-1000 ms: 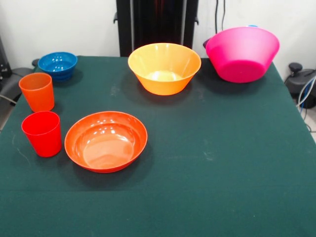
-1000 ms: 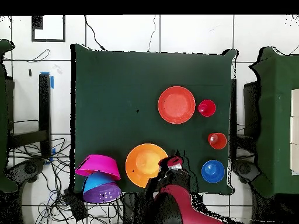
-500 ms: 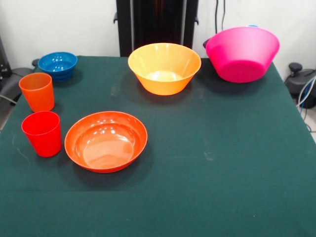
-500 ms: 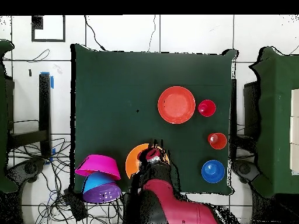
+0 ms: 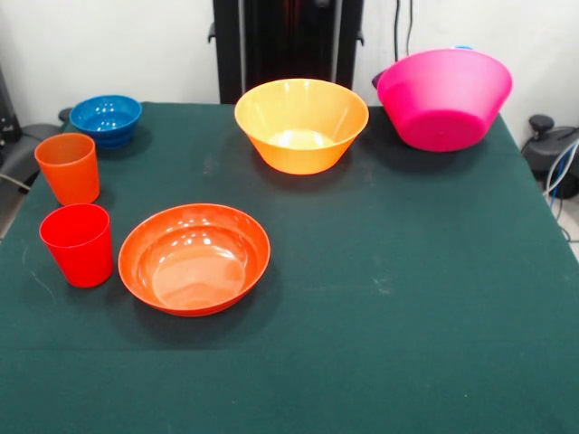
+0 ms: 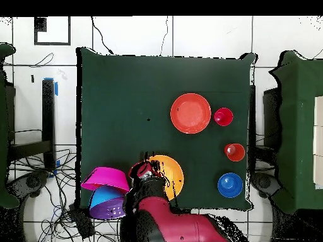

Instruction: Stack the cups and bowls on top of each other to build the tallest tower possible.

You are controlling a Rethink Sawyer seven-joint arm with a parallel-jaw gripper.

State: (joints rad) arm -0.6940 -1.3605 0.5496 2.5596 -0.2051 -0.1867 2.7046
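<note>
1. Magenta-pink, the tower sits tilted at the counter far corner, its axis leaning and its rims, by the overhead view, facing off the edge.
2. Beside it stands the yellow-orange bowl, upright, mouth up.
3. Above that bowl's edge is the hand; whether open or closed, I cannot tell.
4. Likely next: grip one rim squarely, lift straight.
</note>
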